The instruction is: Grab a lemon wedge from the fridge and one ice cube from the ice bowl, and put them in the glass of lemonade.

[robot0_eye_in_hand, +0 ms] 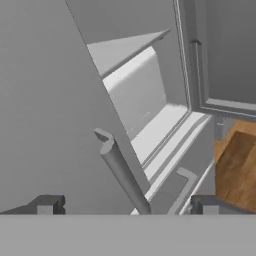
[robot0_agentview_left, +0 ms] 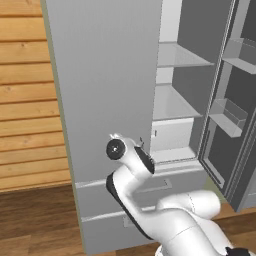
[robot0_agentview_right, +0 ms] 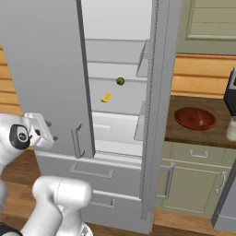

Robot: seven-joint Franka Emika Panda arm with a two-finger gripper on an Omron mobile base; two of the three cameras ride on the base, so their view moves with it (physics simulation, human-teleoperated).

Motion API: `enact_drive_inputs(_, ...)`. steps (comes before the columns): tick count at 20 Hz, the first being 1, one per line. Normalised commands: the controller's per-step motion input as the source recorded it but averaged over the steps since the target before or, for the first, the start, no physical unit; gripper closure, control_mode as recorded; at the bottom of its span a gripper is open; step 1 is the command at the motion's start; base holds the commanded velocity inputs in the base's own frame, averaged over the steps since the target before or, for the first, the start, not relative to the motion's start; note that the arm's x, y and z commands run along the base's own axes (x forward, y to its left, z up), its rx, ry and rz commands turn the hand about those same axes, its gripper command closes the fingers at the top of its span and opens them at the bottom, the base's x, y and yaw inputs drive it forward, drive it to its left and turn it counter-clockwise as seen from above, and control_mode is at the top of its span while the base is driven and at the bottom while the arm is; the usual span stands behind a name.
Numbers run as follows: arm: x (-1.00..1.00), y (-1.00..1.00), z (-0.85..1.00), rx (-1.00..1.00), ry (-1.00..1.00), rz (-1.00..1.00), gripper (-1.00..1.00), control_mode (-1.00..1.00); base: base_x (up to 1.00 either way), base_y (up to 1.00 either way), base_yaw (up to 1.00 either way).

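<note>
The fingers (robot0_agentview_right: pixel 47 130) stand apart and empty, just left of the fridge (robot0_agentview_right: pixel 55 69) door handle. Right of them, deep inside on a middle shelf, lies the lemon (robot0_agentview_right: pixel 106 97), well apart. Farther right, the bowl (robot0_agentview_right: pixel 195 118) sits on the worktop (robot0_agentview_right: pixel 177 131). Fridge open; nothing fetched yet, I judge.

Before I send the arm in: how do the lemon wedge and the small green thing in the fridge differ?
In the right base view, the lemon wedge is bright yellow and wedge-shaped; the green item is dark green and round. The wedge lies on the same shelf, further left; the green item sits further back, to the right. Both are tiny next to the fridge, and both lie inside its open right half.
</note>
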Motion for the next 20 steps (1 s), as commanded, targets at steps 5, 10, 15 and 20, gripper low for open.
enact_drive_inputs(5, -0.04, 0.0, -0.48, 0.0, -0.29, 0.0, -1.0, -1.0, 0.0, 0.0, 0.0)
enact_drive_inputs(10, 0.07, -0.17, -0.12, 0.0, -0.02, 0.04, -1.0, -1.0, 0.0, 0.0, 0.0)
enact_drive_inputs(15, 0.64, -0.12, 0.0, 0.0, 0.18, 0.0, -1.0, -1.0, 0.0, 0.0, 0.0)
enact_drive_inputs(20, 0.51, -0.05, -0.15, 0.0, 0.17, -0.03, -1.0, -1.0, 0.0, 0.0, 0.0)
